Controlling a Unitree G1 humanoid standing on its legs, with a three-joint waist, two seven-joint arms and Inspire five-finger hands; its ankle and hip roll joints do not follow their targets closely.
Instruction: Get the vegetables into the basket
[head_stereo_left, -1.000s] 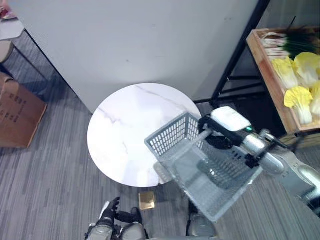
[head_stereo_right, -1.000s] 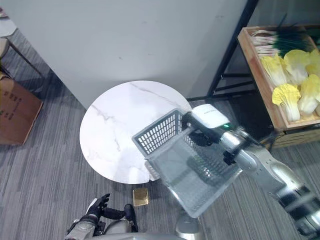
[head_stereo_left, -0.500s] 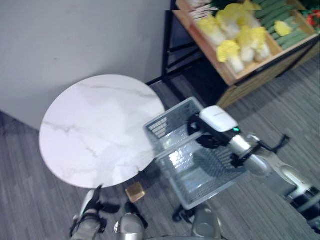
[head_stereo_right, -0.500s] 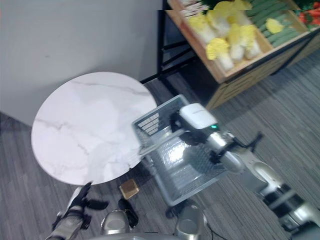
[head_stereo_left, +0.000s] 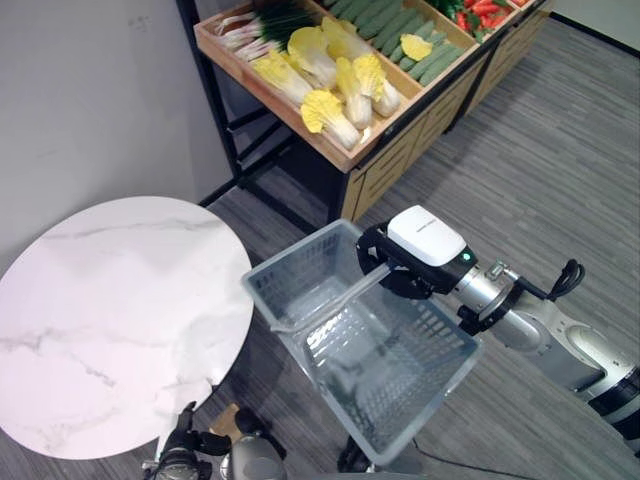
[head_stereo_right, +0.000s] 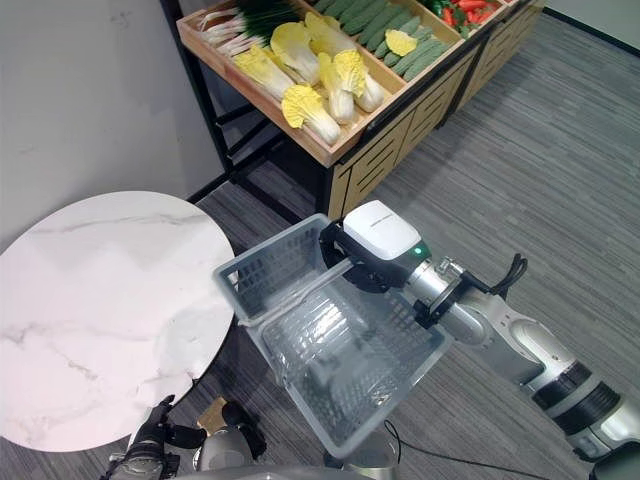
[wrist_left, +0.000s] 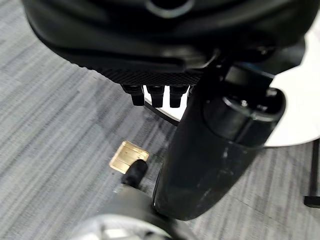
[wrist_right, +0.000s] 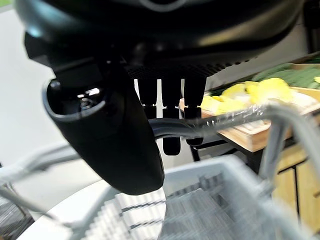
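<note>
Beyond the right robot hand (head_stereo_left: 400, 268), up and away from the robot, the vegetables are laid out in a wooden crate shelf (head_stereo_left: 340, 150): yellow cabbages (head_stereo_left: 325, 113) nearest, green cucumbers (head_stereo_left: 395, 30) further along. The basket (head_stereo_left: 370, 350) is carried empty over the floor, just beside the round marble tabletop (head_stereo_left: 110, 320), its handle (wrist_right: 210, 122) hooked under the curled fingers (wrist_right: 170, 100) of the right robot hand, as is shown in the right wrist view. The crate's long axis is seen running diagonally away to the right, with the cabbages well apart from the basket. The left robot hand (head_stereo_left: 185, 440) is held low with relaxed fingers; being free, it is judged the one available for picking
</note>
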